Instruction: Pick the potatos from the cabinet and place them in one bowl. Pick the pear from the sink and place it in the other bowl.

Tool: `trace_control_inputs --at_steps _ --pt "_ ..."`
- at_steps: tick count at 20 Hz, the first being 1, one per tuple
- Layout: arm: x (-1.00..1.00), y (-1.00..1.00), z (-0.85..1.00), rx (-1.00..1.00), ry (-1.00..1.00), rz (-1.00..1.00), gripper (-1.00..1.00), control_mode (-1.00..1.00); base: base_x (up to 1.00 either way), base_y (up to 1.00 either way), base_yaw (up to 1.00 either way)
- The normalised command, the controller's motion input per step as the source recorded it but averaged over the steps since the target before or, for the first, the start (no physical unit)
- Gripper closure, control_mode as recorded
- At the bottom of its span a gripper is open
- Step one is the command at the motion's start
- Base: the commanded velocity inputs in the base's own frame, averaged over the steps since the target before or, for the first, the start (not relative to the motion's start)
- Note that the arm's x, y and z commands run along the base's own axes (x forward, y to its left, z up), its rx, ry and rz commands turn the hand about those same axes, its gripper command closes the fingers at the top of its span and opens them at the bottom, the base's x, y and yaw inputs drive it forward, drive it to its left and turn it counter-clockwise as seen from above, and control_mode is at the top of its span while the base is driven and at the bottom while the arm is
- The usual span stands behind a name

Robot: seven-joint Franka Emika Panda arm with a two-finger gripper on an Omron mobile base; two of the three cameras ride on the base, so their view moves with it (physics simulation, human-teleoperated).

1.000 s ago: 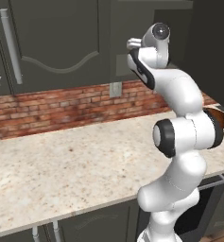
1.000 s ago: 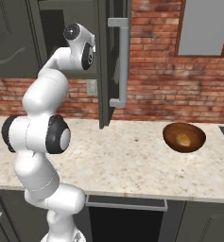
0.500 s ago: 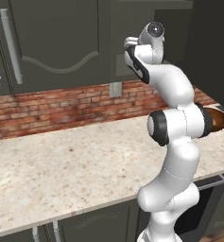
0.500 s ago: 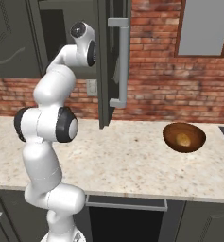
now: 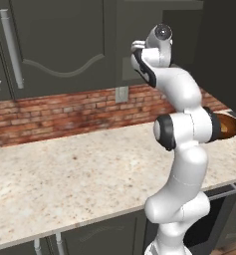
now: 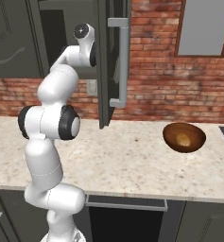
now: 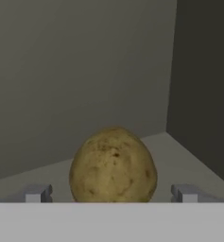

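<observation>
Step in hand: picking the second potato from the cabinet; I judge this because one golden-tan potato (image 6: 183,139) already lies in the dark-brown bowl (image 6: 169,140).
Olive-brown potato (image 7: 113,165): it sits upright on the grey shelf (image 7: 179,163) inside the cabinet (image 5: 55,45), near the back corner where the rear wall meets the side wall. It is centred in the hand view, between the two finger tips.
Gripper (image 7: 112,194): spread wide and holding nothing; one tip shows to each side of the potato with a clear gap, so no pad touches the skin yet.
Arm: in both base views it reaches up into the cabinet beside the open door (image 6: 111,61), and the hand itself is hidden by the cabinet body.
Bowl position: on the speckled counter (image 5: 79,174), well to the right of the arm in the right base view, near the counter end.
How to do it well: in my judgement the hand should go forward a little more, so the pads meet the potato at its widest part and not near the front curve. Then close slowly and evenly; the round, smooth shape could slip out forward if the grip is too shallow.
Risk: pushing the potato toward the back wall before closing, or touching the door edge when the arm comes out.
After the grip: lift slightly from the shelf first, then pull straight back.
</observation>
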Motion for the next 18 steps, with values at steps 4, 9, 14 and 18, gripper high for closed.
trace_control_inputs --at_steps 4,9,14,18 --pt "0.23 -0.01 -0.25 -0.01 0.00 0.00 -1.00 -1.00 0.00 0.00 0.00" --pt "0.36 0.00 -0.19 0.00 -0.03 0.00 -1.00 -1.00 0.00 0.00 0.00" --pt "0.46 -0.01 -0.21 -0.01 -0.01 0.00 1.00 -1.00 0.00 0.00 0.00" --pt "0.20 0.00 -0.38 -0.07 -0.02 0.01 1.00 -1.00 0.00 0.00 0.00"
